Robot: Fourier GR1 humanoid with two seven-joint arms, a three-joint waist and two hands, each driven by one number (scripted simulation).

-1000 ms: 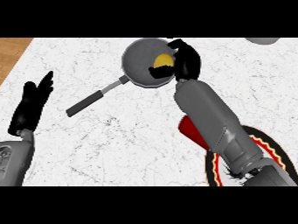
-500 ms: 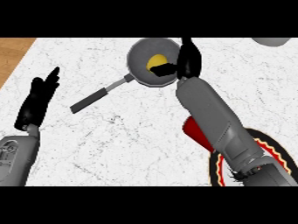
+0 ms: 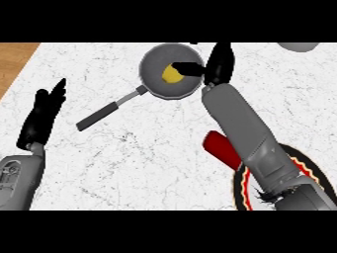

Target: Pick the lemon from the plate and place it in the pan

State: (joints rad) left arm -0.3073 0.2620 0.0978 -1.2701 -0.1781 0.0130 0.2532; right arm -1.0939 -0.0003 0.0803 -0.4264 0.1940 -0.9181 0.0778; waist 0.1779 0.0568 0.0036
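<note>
The fingers of the right hand are seen stretched out beside the right rim of the pan, with the thumb reaching sideways toward the lemon. Whether the thumb tip is touching the fruit cannot be told; nothing is seen curled round it. The lemon is found in the pan bowl, just beside the thumb and on the near side of the fingertips. The pan handle runs away from the fingers, toward the left hand, which is held at rest well apart from the right fingers, its own straight and close together.

The lemon is judged to be light, stiff and smooth-skinned, so some rolling in the curved bowl is to be expected. If it were taken again, its middle would be best held, thumb against fingers on opposite sides.

Compared with half a second earlier, more of the lemon is exposed and the hand is seen drawn back off it. The plate, behind the fingers under the forearm, is unchanged. The placing is judged done.
</note>
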